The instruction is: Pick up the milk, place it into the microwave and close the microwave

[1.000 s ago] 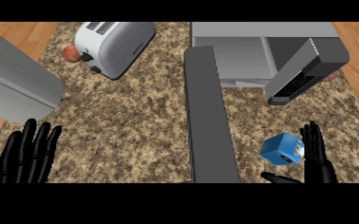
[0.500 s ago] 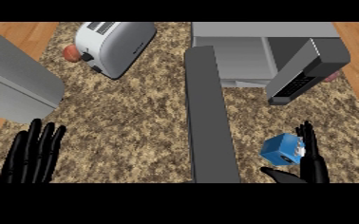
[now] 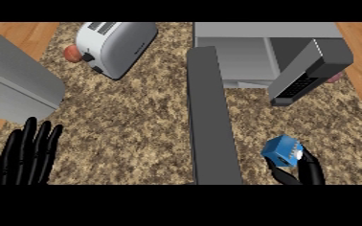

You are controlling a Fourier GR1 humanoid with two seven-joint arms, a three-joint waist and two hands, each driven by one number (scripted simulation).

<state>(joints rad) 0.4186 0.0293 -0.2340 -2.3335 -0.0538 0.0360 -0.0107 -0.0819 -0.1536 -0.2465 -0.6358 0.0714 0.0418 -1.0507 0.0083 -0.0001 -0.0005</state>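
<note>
The right robot hand (image 3: pixel 308 170), at lower right of the frame, curls thumb and fingers round the milk (image 3: pixel 283 151), just up-left of its palm. The open microwave (image 3: pixel 240 60) lies up-frame from it. The left robot hand (image 3: pixel 29 153) rests open at lower left, well apart. A second ago the right fingers stood straight beside the milk.

- Open microwave door (image 3: pixel 209 119) = long wall down mid desk (image 3: pixel 134 119), splits L from R.
- R of it: bare lane btwn door & milk (image 3: pixel 283 151), up to microwave (image 3: pixel 240 64) cavity.
- Keypad panel (image 3: pixel 308 72) juts over lane's R side.
- L half: wide bare desk; toaster (image 3: pixel 117 45) at far edge.
</note>
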